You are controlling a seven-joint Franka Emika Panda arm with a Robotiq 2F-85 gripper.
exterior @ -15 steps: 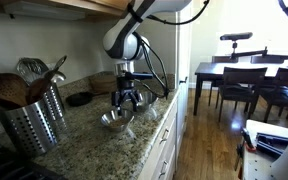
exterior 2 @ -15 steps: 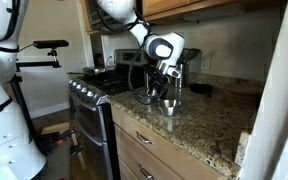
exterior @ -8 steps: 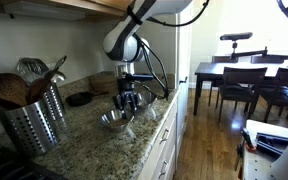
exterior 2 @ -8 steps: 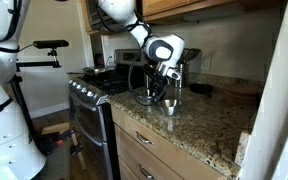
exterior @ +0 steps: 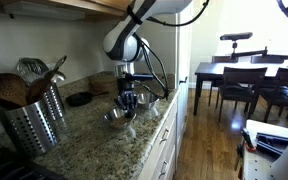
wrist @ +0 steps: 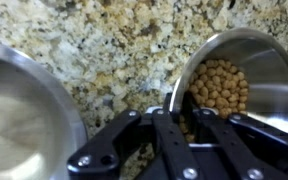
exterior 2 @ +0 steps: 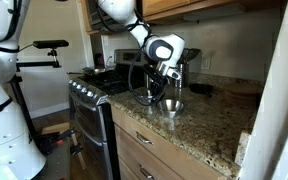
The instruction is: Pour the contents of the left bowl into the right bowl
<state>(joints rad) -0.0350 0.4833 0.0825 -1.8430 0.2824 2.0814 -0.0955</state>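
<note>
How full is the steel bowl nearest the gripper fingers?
Partly full: in the wrist view the bowl holds a layer of small tan pellets, bare steel wall above them.

No text, label, brand or number can be read on anything here.

White arm (exterior: pixel 124 42) w/ grey joints, blk cables (exterior: pixel 162 72); blk gripper (wrist: pixel 189 120), silver screws (wrist: pixel 82 160).

Gripper (exterior 2: pixel 161 93) down at steel bowl (exterior 2: pixel 172 105) on counter (exterior 2: pixel 199 128)
</note>
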